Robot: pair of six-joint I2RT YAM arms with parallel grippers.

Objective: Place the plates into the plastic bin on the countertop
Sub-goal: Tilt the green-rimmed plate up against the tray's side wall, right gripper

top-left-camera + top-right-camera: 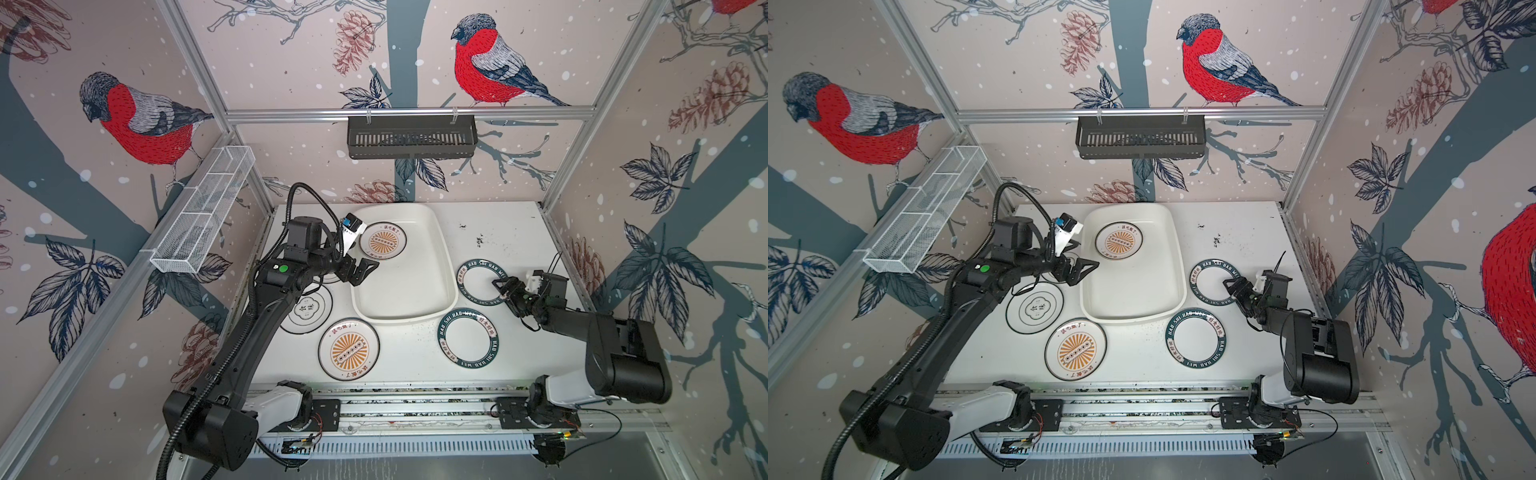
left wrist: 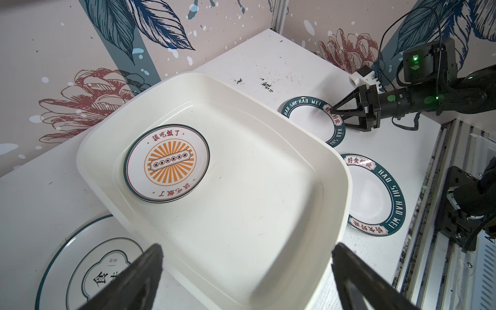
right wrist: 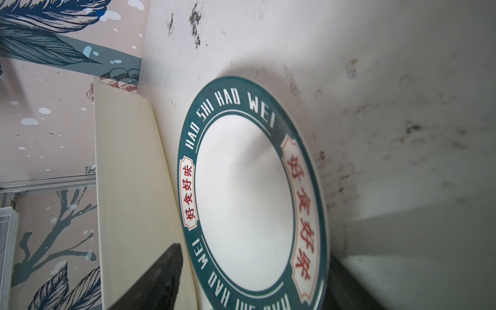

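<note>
Rim of the far green-lettered plate [image 1: 478,284], flat on the countertop [image 1: 519,232], sits between the parted jaws of the right gripper [image 1: 500,289]; whether they pinch it cannot be told. The plastic bin [image 1: 405,286] lies just left; the left gripper [image 1: 363,270] hangs spread, empty.
</note>
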